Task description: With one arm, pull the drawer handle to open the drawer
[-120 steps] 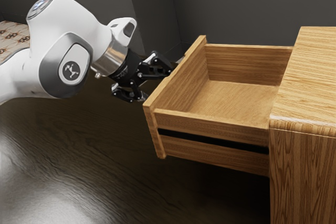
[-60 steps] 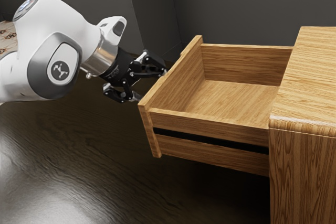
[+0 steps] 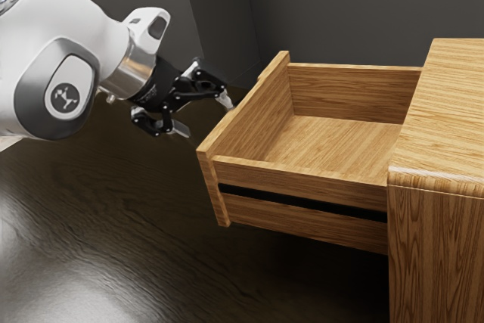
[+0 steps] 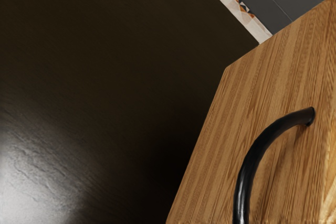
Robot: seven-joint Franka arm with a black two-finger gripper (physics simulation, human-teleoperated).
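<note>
Drawer (image 3: 302,178) stood pulled well out of cabinet (image 3: 439,247) at near right, nothing inside. Gripper (image 3: 203,115) hung farther left, just off drawer front, fingers spread wide, holding nothing, clear of black handle (image 4: 252,161). Judged: opening looked complete; retreat straight away from front, no sideways brush. Count: one drawer, one handle, one gripper, one cabinet.

Just ahead of the hand (image 3: 201,114), the handle (image 4: 244,174) is cut by the wrist view's edge: one end is seen, the other not. The drawer front (image 4: 273,93) is cut too.
</note>
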